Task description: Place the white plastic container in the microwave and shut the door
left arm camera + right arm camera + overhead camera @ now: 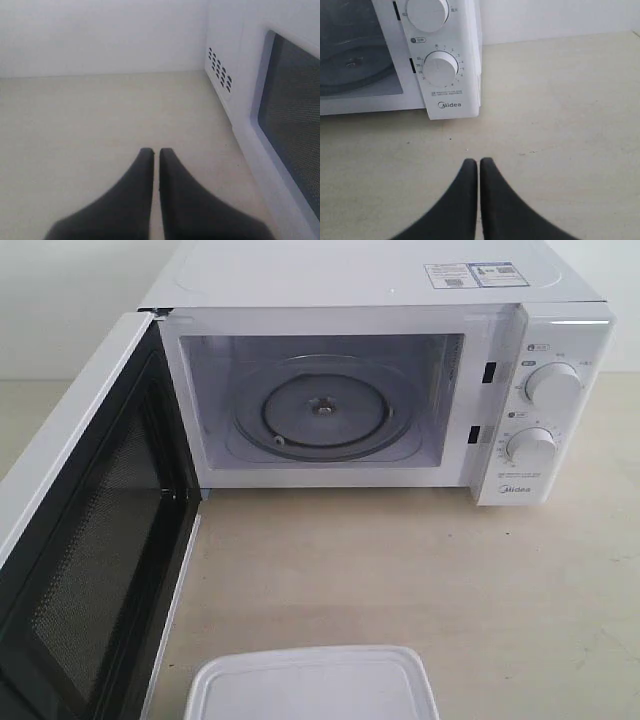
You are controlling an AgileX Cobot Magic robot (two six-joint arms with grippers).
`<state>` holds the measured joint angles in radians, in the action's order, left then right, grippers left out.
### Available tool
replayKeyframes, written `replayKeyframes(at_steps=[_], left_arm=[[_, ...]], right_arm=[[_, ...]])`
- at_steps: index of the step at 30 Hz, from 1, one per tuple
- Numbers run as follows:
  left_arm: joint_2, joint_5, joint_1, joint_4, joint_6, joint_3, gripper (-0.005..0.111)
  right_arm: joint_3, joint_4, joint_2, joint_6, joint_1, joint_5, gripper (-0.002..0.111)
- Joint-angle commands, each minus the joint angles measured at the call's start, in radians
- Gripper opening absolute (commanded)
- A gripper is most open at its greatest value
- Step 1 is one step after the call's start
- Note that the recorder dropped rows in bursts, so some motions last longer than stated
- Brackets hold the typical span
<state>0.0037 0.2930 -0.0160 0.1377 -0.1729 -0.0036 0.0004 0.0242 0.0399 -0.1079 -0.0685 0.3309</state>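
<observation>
One microwave (330, 275), two knobs (553, 383) (531, 446), one container (312, 685) — two pincers (155, 150) (479, 161)

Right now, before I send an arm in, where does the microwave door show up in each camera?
Exterior view: the door stands open along the left side, mesh window showing.
Left wrist view: the door, outer face and dark window, fills the right edge.
Right wrist view: not in it.
Shared landmark: the microwave, its white body in all three.

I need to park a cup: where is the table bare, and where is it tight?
Bare tabletop lies between the white plastic container and the microwave, and to the container's right. The turntable is bare too. It is tight on the left, where the open door stands beside the container.
</observation>
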Motion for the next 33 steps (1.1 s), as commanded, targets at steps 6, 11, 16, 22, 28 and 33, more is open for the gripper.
replayKeyframes(at_steps=[6,11,16,22,28,33], left_arm=[[-0.004,0.003,-0.002,-0.003,0.004,0.004,0.004],[-0.004,0.003,-0.002,-0.003,0.004,0.004,0.004],[-0.004,0.003,-0.002,-0.003,0.004,0.004,0.004],[-0.004,0.003,-0.002,-0.003,0.004,0.004,0.004],[-0.004,0.003,-0.002,-0.003,0.004,0.004,0.004],[-0.004,0.003,-0.002,-0.003,0.004,0.004,0.004]], right_arm=[[0.000,0.007,-0.007,0.002,0.007,-0.007,0.000],[0.000,0.007,-0.007,0.002,0.007,-0.007,0.000],[0.000,0.007,-0.007,0.010,0.007,-0.007,0.000],[-0.115,-0.048,-0.007,-0.067,0.007,-0.008,0.000],[-0.320,-0.150,-0.007,-0.096,0.007,-0.008,0.000],[-0.392,-0.217,-0.007,-0.096,-0.023,-0.103,0.000]])
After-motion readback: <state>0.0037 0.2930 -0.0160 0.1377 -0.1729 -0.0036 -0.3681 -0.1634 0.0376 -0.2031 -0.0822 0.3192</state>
